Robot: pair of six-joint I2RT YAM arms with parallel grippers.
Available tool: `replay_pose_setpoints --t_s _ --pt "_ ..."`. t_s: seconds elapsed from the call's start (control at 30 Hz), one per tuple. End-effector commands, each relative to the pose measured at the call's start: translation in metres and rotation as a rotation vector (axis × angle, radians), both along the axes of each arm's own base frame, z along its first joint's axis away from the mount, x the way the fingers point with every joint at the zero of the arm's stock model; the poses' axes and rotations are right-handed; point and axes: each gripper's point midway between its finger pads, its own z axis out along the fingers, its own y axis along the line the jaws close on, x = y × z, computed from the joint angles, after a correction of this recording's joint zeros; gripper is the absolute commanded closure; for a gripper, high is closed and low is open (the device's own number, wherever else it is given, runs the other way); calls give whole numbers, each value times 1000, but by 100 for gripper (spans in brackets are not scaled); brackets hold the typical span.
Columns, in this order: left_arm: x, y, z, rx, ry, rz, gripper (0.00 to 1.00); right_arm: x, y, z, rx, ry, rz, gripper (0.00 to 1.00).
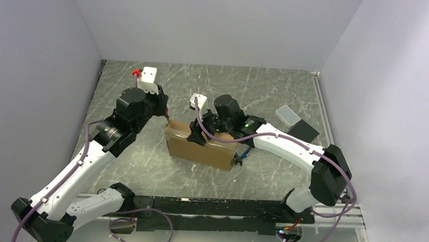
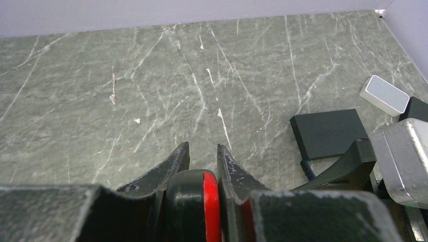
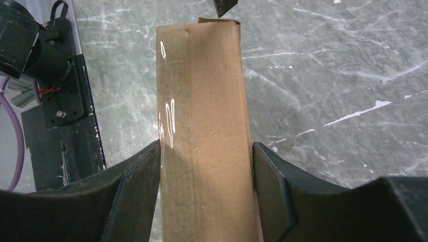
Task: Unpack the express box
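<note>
Left tool (image 2: 203,149) closed over marble table (image 2: 151,85); black pad (image 2: 328,132) right (white case (image 2: 384,95) beyond).

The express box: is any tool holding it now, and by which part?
Yes. The right tool clamps the express box across its narrow taped side, pressing on both broad faces. The left tool is closed on a black-and-red cutter.

A robotics lab cell is shown: a marbled counter (image 1: 143,167) is enclosed by plain pale walls (image 1: 206,21), robot arms (image 1: 288,147) bolted to a rail (image 1: 213,207).
</note>
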Motion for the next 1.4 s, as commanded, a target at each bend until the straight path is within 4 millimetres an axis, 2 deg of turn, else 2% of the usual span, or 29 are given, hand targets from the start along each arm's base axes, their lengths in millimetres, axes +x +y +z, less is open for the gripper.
replay_pose_setpoints --t_s 0.0,0.33,0.6,0.8,1.17,1.27,1.37 --pt "1 -4 32 -57 -91 -29 100 -19 -2 -24 -66 114 23 48" --pt "-8 -1 15 -35 -60 -44 100 -19 -1 -26 -64 118 28 48" --pt "-16 2 14 -13 -63 -64 100 -20 -1 -26 -63 123 27 48" --pt "-25 -1 11 -64 -29 -76 100 -19 0 -25 -60 122 26 48" --pt "-38 -1 -4 -74 42 -96 100 -14 6 -24 -53 90 -38 46" --pt "-41 5 -8 -73 73 -66 100 -11 5 -25 -53 91 -86 45" --pt "-42 6 -15 -81 79 -58 100 -9 6 -24 -48 62 -115 41"
